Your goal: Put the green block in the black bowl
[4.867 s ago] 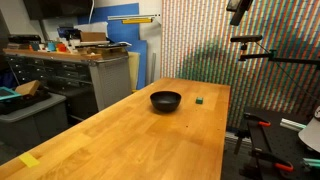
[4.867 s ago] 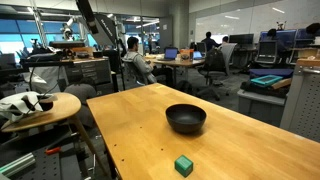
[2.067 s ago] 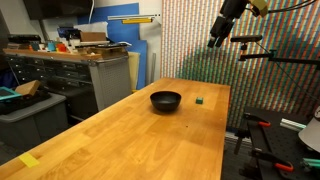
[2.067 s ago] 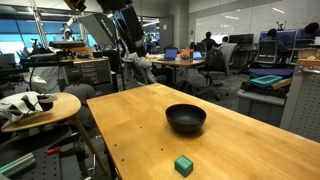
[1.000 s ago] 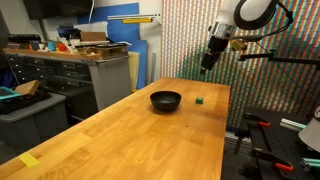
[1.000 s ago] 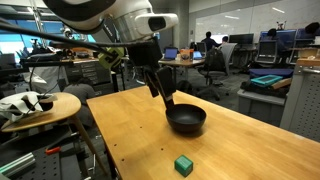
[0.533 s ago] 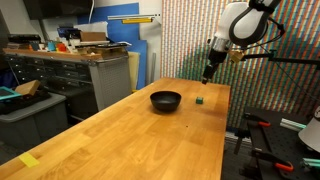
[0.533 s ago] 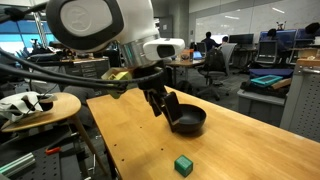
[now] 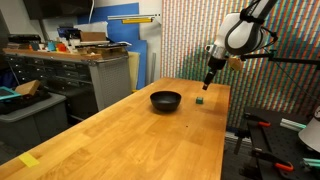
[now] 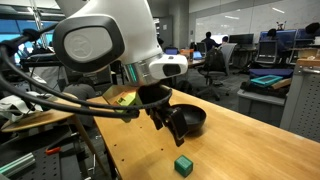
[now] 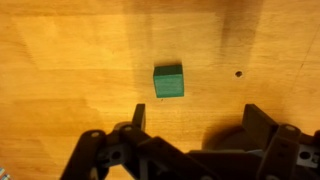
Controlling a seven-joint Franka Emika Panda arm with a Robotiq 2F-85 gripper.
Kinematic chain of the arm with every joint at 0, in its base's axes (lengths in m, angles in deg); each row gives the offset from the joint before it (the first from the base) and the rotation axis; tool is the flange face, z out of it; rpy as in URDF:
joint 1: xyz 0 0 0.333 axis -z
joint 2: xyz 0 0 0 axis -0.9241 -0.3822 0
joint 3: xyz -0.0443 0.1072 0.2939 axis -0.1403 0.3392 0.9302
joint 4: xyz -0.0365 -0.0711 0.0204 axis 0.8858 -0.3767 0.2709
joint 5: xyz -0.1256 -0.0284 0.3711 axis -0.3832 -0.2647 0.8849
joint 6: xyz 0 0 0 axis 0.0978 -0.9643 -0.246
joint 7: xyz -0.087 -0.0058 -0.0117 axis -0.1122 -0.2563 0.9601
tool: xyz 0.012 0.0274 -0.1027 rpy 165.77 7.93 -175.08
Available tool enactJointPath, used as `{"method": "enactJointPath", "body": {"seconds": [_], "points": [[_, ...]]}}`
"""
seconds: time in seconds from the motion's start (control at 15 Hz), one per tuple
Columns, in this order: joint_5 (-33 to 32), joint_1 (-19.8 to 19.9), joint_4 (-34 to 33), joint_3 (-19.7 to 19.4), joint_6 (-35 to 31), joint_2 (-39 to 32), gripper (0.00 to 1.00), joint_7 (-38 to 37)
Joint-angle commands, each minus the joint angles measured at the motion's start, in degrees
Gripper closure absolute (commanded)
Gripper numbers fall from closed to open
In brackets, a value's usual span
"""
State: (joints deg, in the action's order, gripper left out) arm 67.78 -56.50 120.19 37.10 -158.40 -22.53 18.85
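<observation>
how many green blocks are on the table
1. The green block lies on the wooden table, beside the black bowl, with the open gripper above it. In an exterior view the arm covers part of the table, so another could be hidden.

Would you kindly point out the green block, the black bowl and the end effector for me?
green block [image 11: 168, 81]: wrist view, centre of its top face.
black bowl [image 9: 166, 104]: in an exterior view, on its outer wall.
end effector [image 9: 207, 86]: in an exterior view, midway between its fingertips.
</observation>
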Motion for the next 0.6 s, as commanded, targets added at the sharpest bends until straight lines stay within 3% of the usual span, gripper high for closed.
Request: {"method": "enactJointPath", "body": {"seconds": [0.0, 0.53], "points": [[6.08, 0.16, -1.14, 1.65, -1.78, -2.31, 0.00, 7.05], [17.48, 2.88, -5.01, 5.83, -1.20, -7.71, 0.00, 17.22]]}}
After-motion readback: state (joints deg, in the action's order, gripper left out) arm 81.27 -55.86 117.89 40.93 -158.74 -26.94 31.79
